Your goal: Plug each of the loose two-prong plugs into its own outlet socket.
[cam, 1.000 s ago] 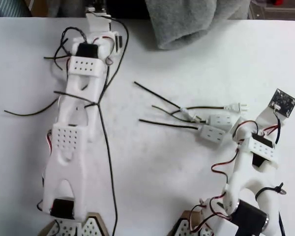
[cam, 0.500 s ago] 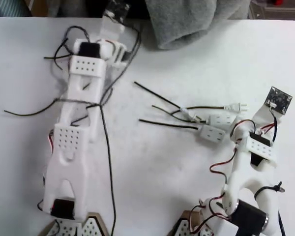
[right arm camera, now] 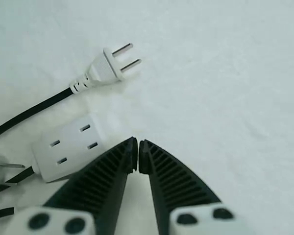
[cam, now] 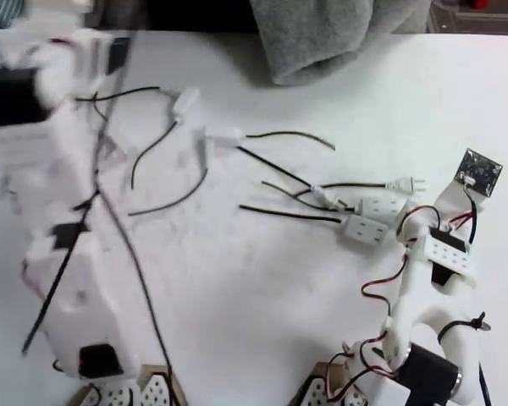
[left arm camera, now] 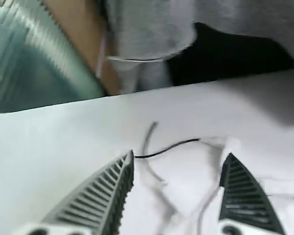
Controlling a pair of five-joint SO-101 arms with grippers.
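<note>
Right hand [right arm camera: 137, 147] closed, empty, tips just beside the outlet socket [right arm camera: 71, 147]. Loose plug [right arm camera: 108, 66] lies nearby on the counter [right arm camera: 225, 73]. Left hand [left arm camera: 176, 166] wide open, empty. Risk, I judge: closed tips shove the socket askew.

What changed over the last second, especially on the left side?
The left arm swung toward the left edge of the table, left gripper open and empty; the loose cables beneath it shifted rightward. The right arm, shut right gripper, outlet sockets and nearby plug stayed put.

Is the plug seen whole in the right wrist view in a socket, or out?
Out. The plug lies with both prongs bare, apart from the outlet block.
</note>
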